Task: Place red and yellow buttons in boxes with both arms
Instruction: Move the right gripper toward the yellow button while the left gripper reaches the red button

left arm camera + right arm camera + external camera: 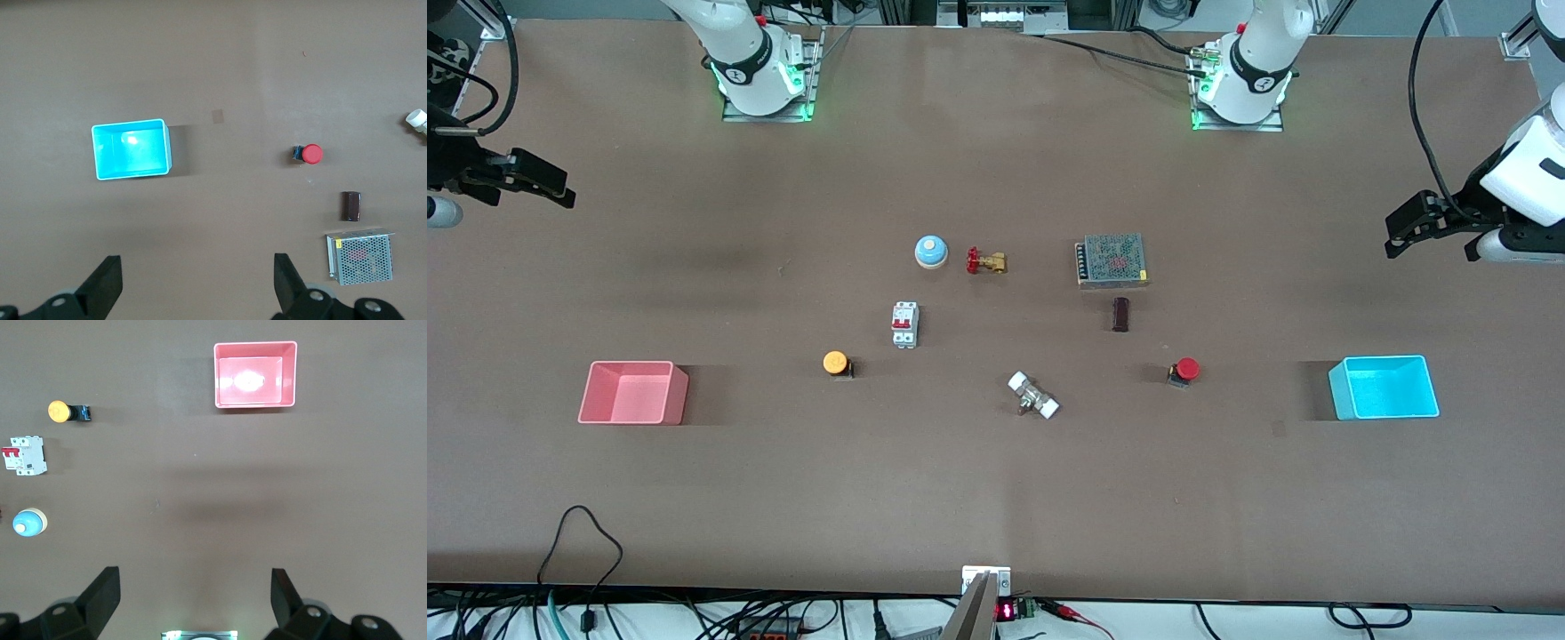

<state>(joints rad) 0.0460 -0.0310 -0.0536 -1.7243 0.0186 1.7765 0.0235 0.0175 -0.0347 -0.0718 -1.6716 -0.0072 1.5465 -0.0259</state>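
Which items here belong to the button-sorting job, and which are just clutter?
Job items:
red button
yellow button
pink box
cyan box

Clutter:
blue bell
brass valve
circuit breaker
power supply
dark block
white-capped fitting

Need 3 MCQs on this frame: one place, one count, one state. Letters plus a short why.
1. The red button lies nearest which box?
A. cyan box
B. pink box
C. inside the pink box

2. How many boxes stand on the table?
A. one
B. two
C. three

3. The left gripper is:
A. shut on the yellow button
B. open, holding nothing
C. inside the cyan box

Key:
1 A, it sits toward the cyan box's end.
2 B, one pink, one cyan.
3 B, fingers spread wide with bare table between.
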